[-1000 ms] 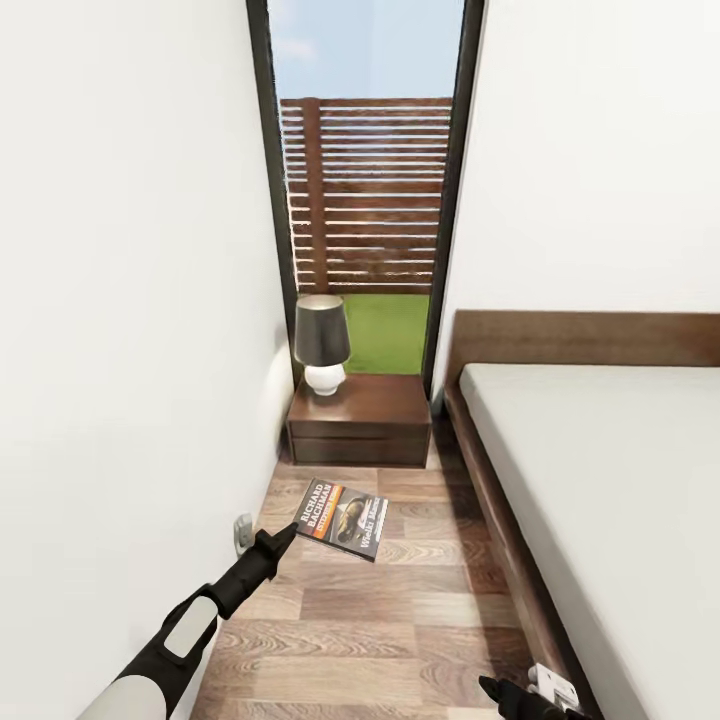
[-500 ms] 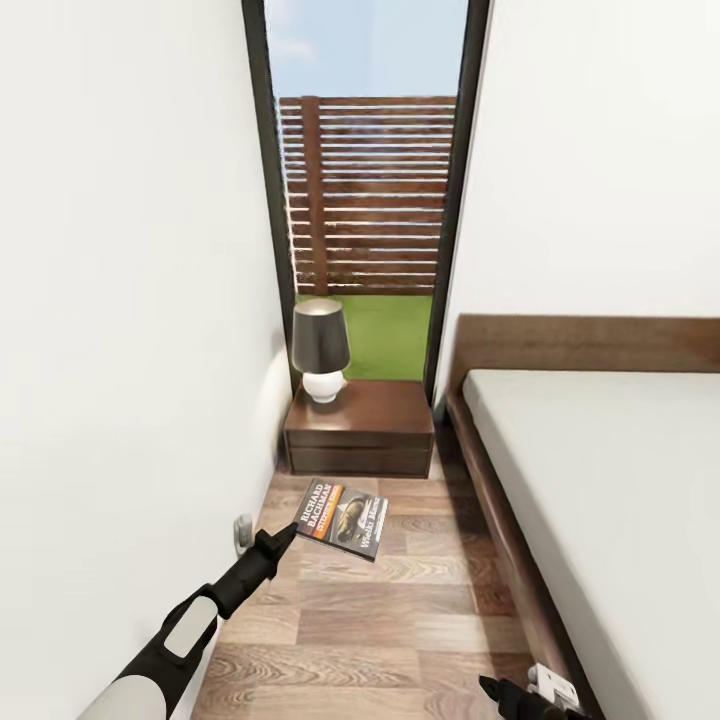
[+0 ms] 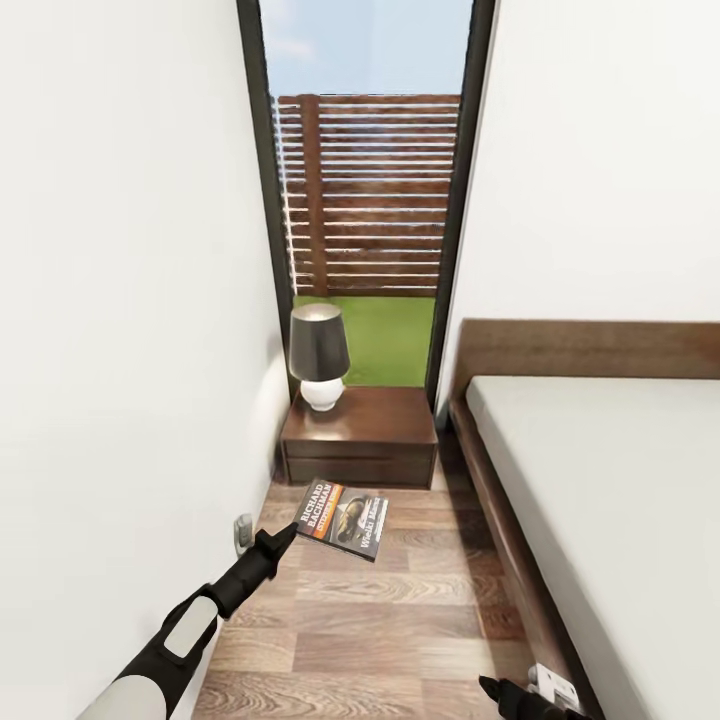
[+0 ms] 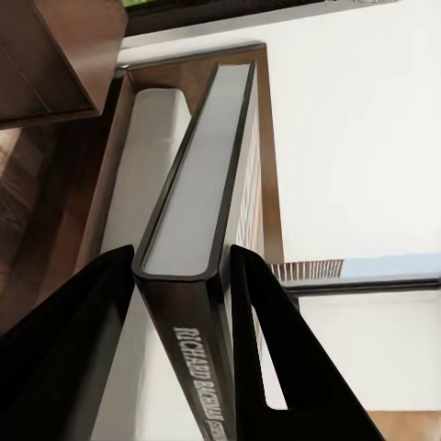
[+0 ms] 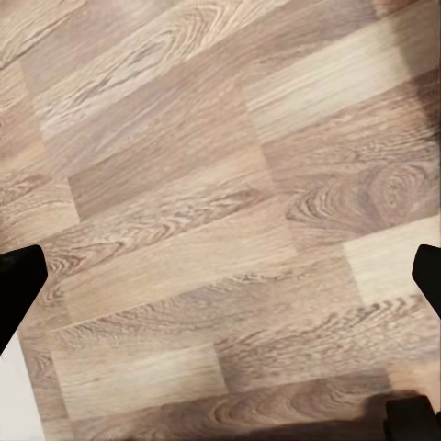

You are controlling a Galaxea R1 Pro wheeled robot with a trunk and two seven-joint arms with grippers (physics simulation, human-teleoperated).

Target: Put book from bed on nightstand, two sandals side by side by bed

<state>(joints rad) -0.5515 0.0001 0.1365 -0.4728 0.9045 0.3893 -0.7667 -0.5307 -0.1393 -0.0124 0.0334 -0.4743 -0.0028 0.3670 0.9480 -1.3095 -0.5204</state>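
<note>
1. Carrying the book [image 3: 343, 518] by its spine edge, the left gripper [image 3: 284, 538] is clenching it in the air above the floor [image 3: 400, 620], short of the front edge of the nightstand [image 3: 380, 425]; the left wrist view shows both fingers [image 4: 276, 367] pressing the covers of the book [image 4: 197, 211] from either side.
2. Gripping at the edge is leaving most of the cover sticking forward, which I judge will let the book be slid flat onto the nightstand top.
3. The lamp [image 3: 318, 355] is occupying the top's back left corner, so the bare right side looks the better landing spot.
4. The bed [image 3: 610, 480] is lying along the right, with a narrow floor strip running between it and the wall [image 3: 130, 300].
5. The right gripper [image 3: 510, 697] is hanging low over the floor [image 5: 220, 202], fingers spread and holding nothing.
</note>
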